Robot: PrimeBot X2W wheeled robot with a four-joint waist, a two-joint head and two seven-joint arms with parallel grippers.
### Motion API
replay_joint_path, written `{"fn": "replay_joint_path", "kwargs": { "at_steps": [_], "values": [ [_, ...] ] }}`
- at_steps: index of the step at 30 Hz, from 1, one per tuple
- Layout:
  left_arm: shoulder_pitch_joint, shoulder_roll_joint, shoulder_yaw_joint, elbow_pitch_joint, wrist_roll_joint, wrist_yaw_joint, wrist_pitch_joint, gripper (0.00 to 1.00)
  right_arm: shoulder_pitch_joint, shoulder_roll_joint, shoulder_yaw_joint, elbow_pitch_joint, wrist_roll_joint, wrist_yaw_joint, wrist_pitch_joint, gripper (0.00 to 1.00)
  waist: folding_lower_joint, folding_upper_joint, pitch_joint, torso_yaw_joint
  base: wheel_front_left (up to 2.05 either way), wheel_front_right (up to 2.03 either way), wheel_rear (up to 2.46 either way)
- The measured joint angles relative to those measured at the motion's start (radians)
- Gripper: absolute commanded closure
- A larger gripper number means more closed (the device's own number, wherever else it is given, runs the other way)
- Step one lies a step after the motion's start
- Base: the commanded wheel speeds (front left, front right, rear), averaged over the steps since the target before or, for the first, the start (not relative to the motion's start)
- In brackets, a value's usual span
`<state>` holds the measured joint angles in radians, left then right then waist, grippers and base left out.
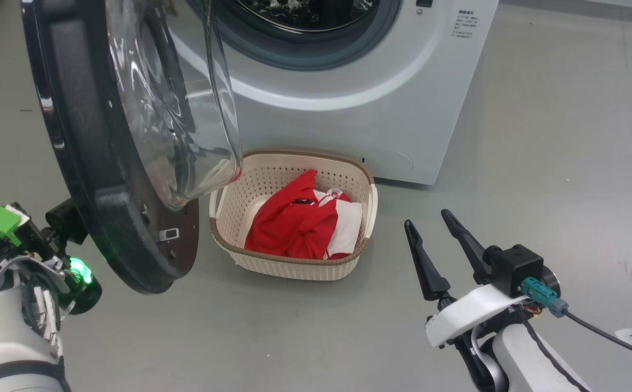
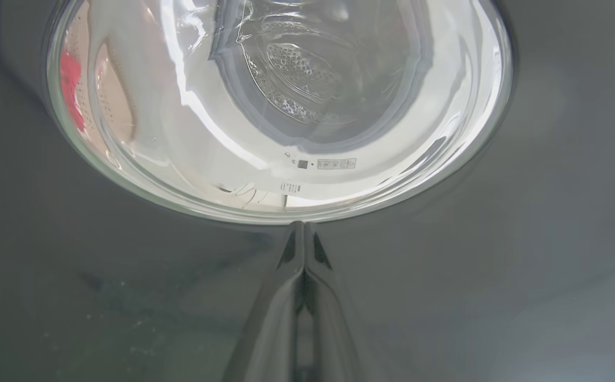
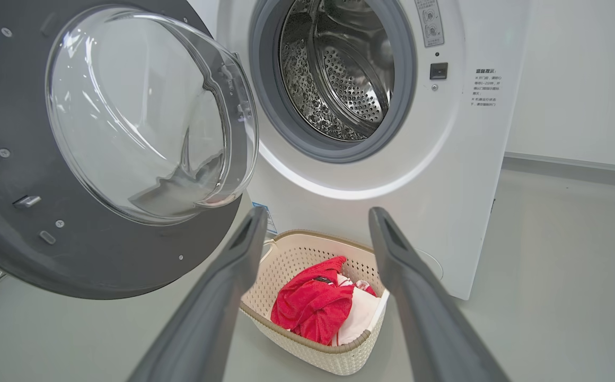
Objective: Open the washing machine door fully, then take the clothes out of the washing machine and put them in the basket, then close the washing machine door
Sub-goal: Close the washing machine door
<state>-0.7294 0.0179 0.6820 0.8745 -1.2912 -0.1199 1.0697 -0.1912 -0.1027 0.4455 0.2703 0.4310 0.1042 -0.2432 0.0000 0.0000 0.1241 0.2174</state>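
1. You have the washing machine door [image 1: 81, 163] swung wide open at the left of the washing machine [image 1: 348, 109], and the drum mouth [image 3: 339, 69] is uncovered.
2. The red and white clothes [image 1: 289, 223] lie in the cream basket [image 1: 294, 269], on the floor just in front of the washing machine.
3. Your left gripper [image 2: 298, 233] is clenched, with its tips against the door's black rim just below the glass.
4. Your right gripper [image 1: 426, 218] is spread and empty, in front of the washing machine.

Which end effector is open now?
The right end effector: its fingers stand spread, aimed toward the basket. The left end effector has fingers pressed together, facing the washing machine door.
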Motion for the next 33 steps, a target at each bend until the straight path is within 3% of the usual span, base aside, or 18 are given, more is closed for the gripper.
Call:
{"fn": "replay_joint_path", "kwargs": {
  "at_steps": [17, 33],
  "values": [
    [0.072, 0.0, -0.045, -0.08, -0.048, -0.001, 0.038, 1.0, -0.004, 0.007, -0.006, 0.004, 0.0, 0.0, -0.001, 0.0, 0.0, 0.0, 0.013, -0.08, 0.0, 0.0, 0.0],
    [0.079, 0.002, -0.172, -0.041, -0.207, -0.001, 0.064, 1.0, -0.011, 0.012, -0.005, 0.007, 0.0, 0.0, -0.001, 0.0, 0.0, 0.0, 0.03, -0.168, 0.0, 0.0, 0.0]
  ]
}}
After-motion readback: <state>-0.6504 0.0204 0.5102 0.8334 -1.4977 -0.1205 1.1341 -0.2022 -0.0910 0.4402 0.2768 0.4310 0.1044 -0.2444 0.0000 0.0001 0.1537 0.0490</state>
